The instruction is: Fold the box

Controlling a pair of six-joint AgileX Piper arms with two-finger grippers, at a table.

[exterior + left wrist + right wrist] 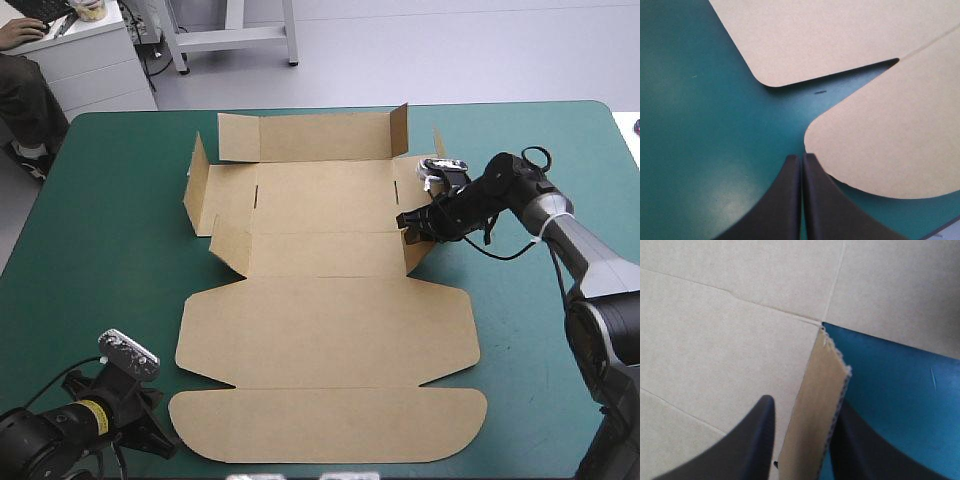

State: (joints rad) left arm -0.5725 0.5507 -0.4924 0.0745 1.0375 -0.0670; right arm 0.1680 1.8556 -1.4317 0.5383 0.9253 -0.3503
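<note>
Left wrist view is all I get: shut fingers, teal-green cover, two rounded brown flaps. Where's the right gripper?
Observer: The right gripper is at the right edge of the box, on its far half. The short side flap stands between its parted fingers.
Operator: Any walls up yet?
Observer: Yes. The far wall stands raised; the left wall lies flat.
</note>
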